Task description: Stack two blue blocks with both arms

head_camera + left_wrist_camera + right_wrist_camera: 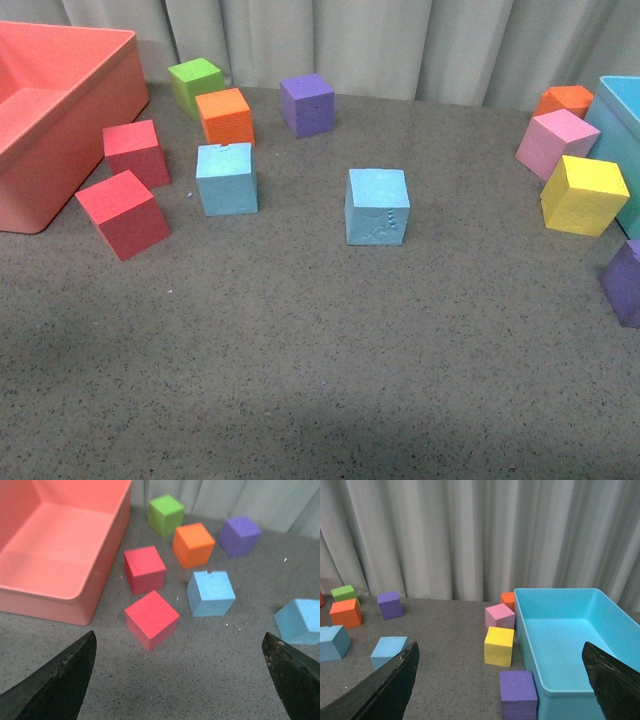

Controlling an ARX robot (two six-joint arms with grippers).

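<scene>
Two sky-blue blocks rest apart on the grey table. One blue block (226,179) (210,593) (332,642) lies left of centre beside the orange cube. The other blue block (377,206) (300,621) (390,651), with scuffed marks on its front face, sits mid-table. No arm shows in the front view. My left gripper (182,680) is open above bare table, short of the red cubes, its fingertips (60,680) wide apart. My right gripper (505,680) is open too, hovering near the purple cube and turquoise bin, holding nothing.
A coral bin (50,120) stands at the left with two red cubes (122,213) beside it. Green (195,84), orange (225,117) and purple (307,104) cubes sit at the back. At the right are a turquoise bin (560,635), pink (556,143), yellow (583,195), orange and purple (518,692) cubes.
</scene>
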